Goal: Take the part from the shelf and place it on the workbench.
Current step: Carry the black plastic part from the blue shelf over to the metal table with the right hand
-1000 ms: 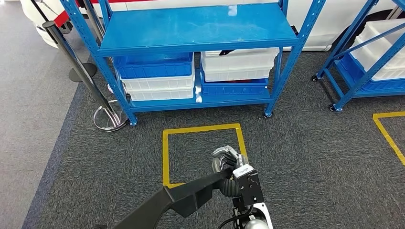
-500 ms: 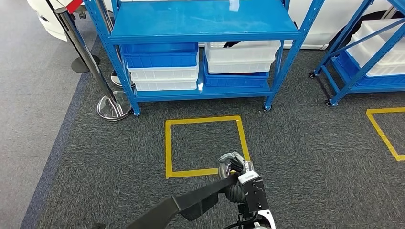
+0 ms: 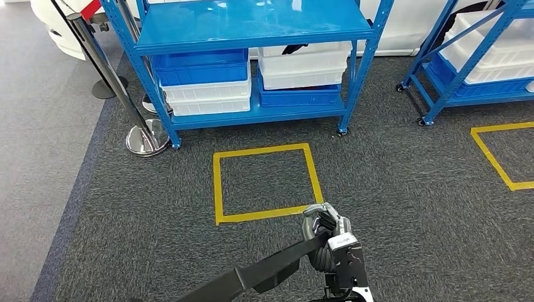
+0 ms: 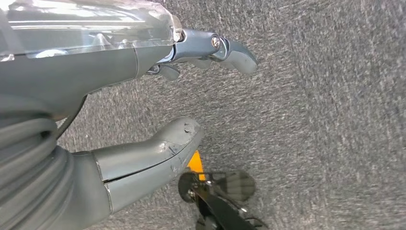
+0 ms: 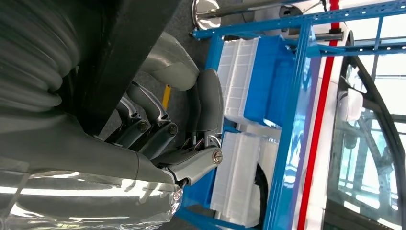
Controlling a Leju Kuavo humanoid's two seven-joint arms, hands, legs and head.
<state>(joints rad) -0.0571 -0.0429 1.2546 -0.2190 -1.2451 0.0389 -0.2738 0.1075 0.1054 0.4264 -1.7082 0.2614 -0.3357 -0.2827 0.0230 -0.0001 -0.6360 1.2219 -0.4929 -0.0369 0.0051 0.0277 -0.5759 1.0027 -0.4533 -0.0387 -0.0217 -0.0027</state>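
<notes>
A: Where is the part sitting right now?

B: The right robot hand (image 3: 324, 228) is gripping it. The part (image 3: 258, 275) is a long black piece running from the fingers down toward the lower left of the head view, over the grey carpet (image 3: 409, 189). In the right wrist view the same black piece (image 5: 119, 52) is crossing in front of the curled fingers (image 5: 153, 120).

A: And the left robot hand?

B: It (image 4: 191, 72) is hanging over the carpet, holding nothing. The thumb (image 4: 153, 158) and the fingers (image 4: 230, 48) are standing apart, so it is lying open.

A: What is standing ahead of the robot?

B: A blue rack (image 3: 252, 28) with white and blue bins stacked on its lower level. One white bin (image 3: 305, 63) at the right is showing something dark poking over its rim; I cannot tell what it is. A yellow tape square (image 3: 264, 182) is marking the carpet in front of the rack, and the right robot hand is hovering just beside its near right corner.

A: Anything else around?

B: A second blue rack (image 3: 466, 69) is standing at the right, with another yellow outline (image 3: 497, 157) near it. At the left a post (image 3: 110, 82) on a shiny round base is standing by the first rack.

A: Any labels or writing?

B: None that I can read.
</notes>
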